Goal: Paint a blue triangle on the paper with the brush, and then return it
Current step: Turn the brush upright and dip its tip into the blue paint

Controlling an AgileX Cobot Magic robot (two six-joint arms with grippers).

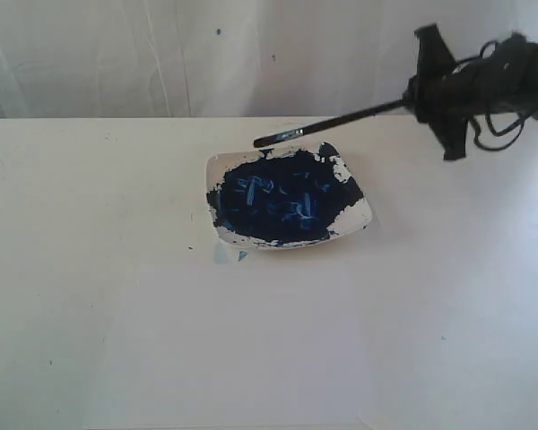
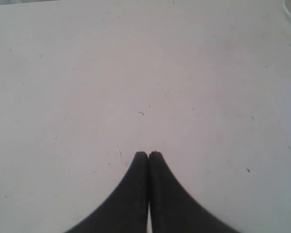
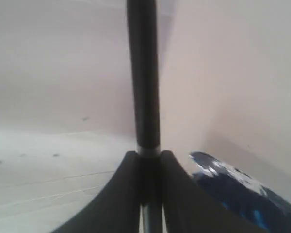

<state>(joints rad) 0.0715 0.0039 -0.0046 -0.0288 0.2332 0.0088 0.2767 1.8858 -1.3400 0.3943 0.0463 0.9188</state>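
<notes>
Paper: nearest, flat and blank. No blue triangle on it yet; its edges are faint against the table.
Dish: mid-table, just beyond the paper's far edge, holding dark blue paint.
Brush: in the air over the dish's far rim, tip low and to the left. The handle rises to the right into the right gripper, whose fingers are clamped on it.
Left gripper: fingers pressed together with nothing between them, over bare table.

Judged step: brush in hand, painting not begun. The next move likely calls for lowering the tip into the paint in the dish to load it. There is open room left and right of the dish.
</notes>
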